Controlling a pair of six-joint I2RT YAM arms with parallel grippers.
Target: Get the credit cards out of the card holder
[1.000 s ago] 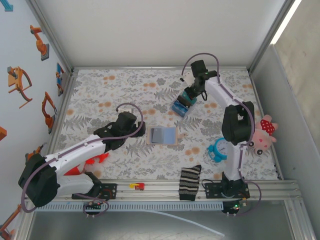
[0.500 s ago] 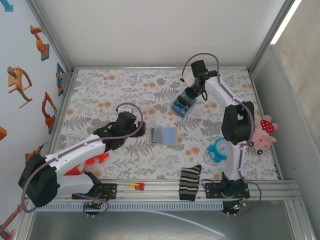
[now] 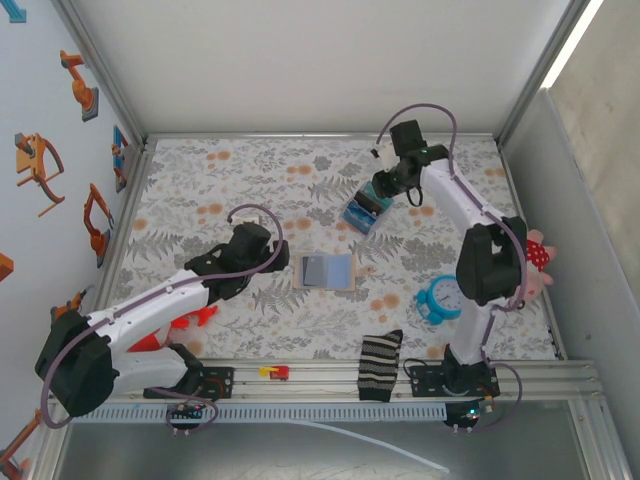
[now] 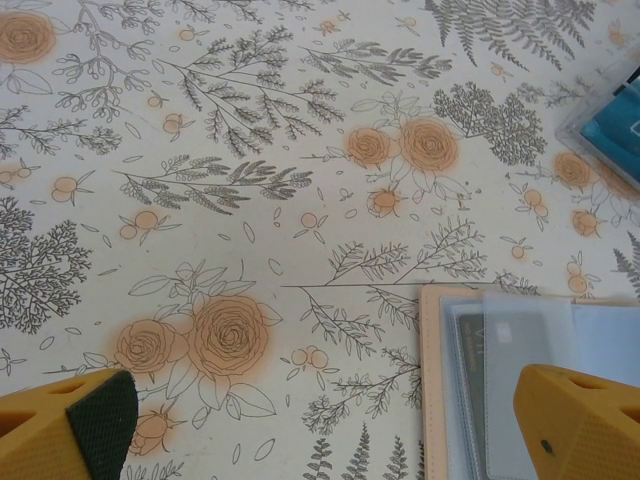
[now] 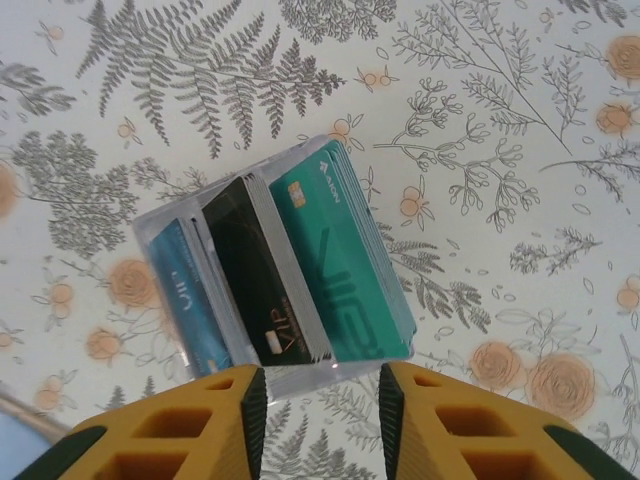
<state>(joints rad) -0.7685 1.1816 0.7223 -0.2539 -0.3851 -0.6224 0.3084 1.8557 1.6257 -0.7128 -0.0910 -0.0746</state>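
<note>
Mid-table, the card holder (image 3: pixel 328 271) lies unfolded, blue side up, what looks like a card (image 4: pixel 468 380) left in its sleeves. The left gripper (image 4: pixel 320 420) hovers at its edge, jaws wide and empty. Farther back, the right gripper (image 5: pixel 322 400), jaws parted and holding nothing, hangs over a clear tray (image 5: pixel 320 375) of upright cards (image 5: pixel 330 270). The job seems partly done.

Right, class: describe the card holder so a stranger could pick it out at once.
On the floral table, look at the very middle. The card holder lies open and flat there, light blue inside with a tan border. The clear stand of cards farther back holds its cards on edge.
</note>
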